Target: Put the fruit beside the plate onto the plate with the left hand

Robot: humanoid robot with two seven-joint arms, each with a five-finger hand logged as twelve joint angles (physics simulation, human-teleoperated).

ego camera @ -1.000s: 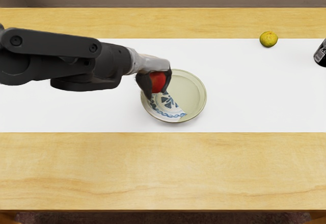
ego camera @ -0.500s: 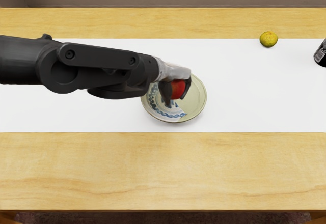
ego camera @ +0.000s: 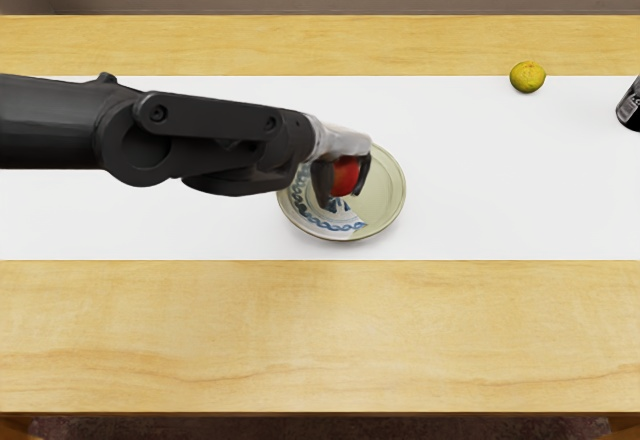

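A round cream plate point(ego camera: 385, 188) with a blue pattern lies on the white runner at the table's middle. My left hand point(ego camera: 340, 173) reaches in from the left and hovers low over the plate's centre. Its fingers are curled around a red fruit point(ego camera: 346, 175), which sits inside the plate's rim; whether the fruit touches the plate surface I cannot tell. The hand and forearm hide the plate's left part. A black can shows only in part at the right edge.
A yellow-green fruit point(ego camera: 527, 76) lies on the runner's far right. The white runner point(ego camera: 500, 180) spans the wooden table point(ego camera: 320, 330), with bare wood in front and behind.
The left hand carried the red fruit rightward from the plate's left rim to over its centre, then sank slightly in the last half second. The grip stayed shut.
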